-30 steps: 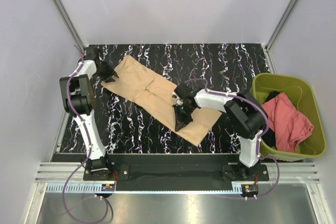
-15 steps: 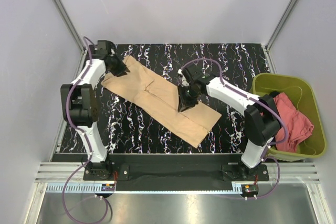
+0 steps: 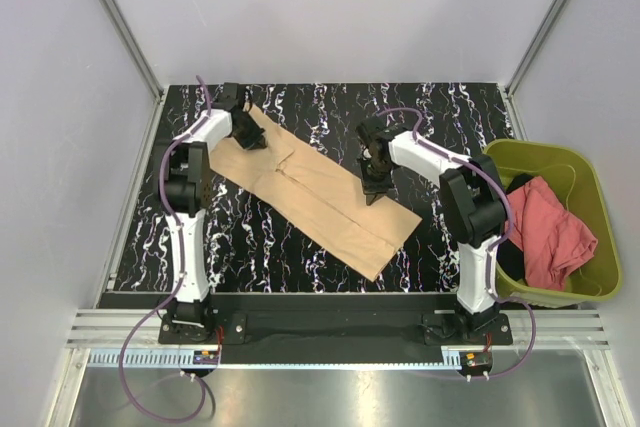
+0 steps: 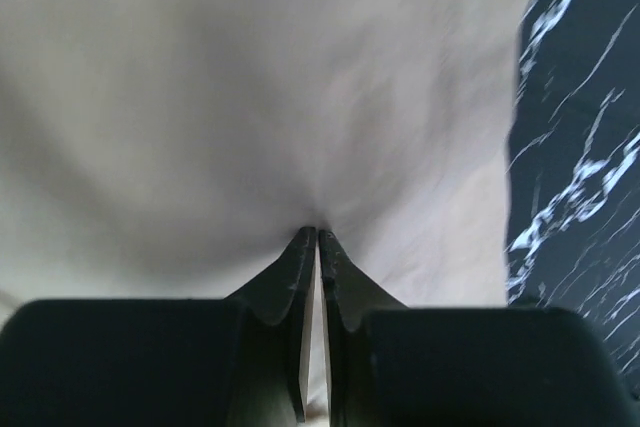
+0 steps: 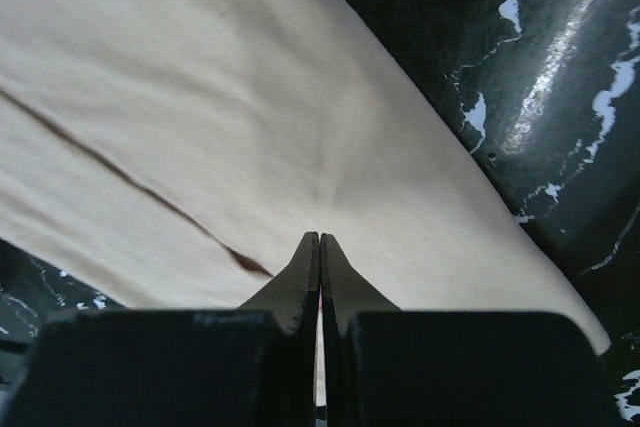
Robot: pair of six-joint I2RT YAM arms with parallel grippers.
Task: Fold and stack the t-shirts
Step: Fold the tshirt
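Tan shirt (image 3: 320,197) lies flat on the tabletop (image 3: 450,117), folded into a long narrow strip. The strip runs on a slant from the far left towards the near middle. Its far-left end sits close to the back edge of the black, white-veined surface, and its near end points towards the arm bases. A faint fold line runs along its length, and there is a short crease near the far end.

The left end effector (image 4: 312,234) is down on the strip's far-left end. Its two dark fingers are drawn almost together, with only a thin slit between them. The cloth puckers right at their tips, so it looks pinched there. In the left wrist view the shirt fills nearly the whole frame, and bare marble shows only along the right side.

The right end effector (image 5: 319,237) is set on the strip's far long edge, about three quarters of the way along towards the near end. Its fingers are pressed fully together, and the cloth lies smooth under the tips, with no fabric pinched. A dark fold shadow crosses the cloth to the left of those tips, and glossy marble shows beyond the shirt's edge on the right.

Well apart from all this, off the right side of the tabletop, stands an olive bin (image 3: 590,172). The red shirt (image 3: 555,232) lies crumpled inside it, draped towards the near wall. Some dark cloth (image 3: 518,187) is just beside it in the bin.
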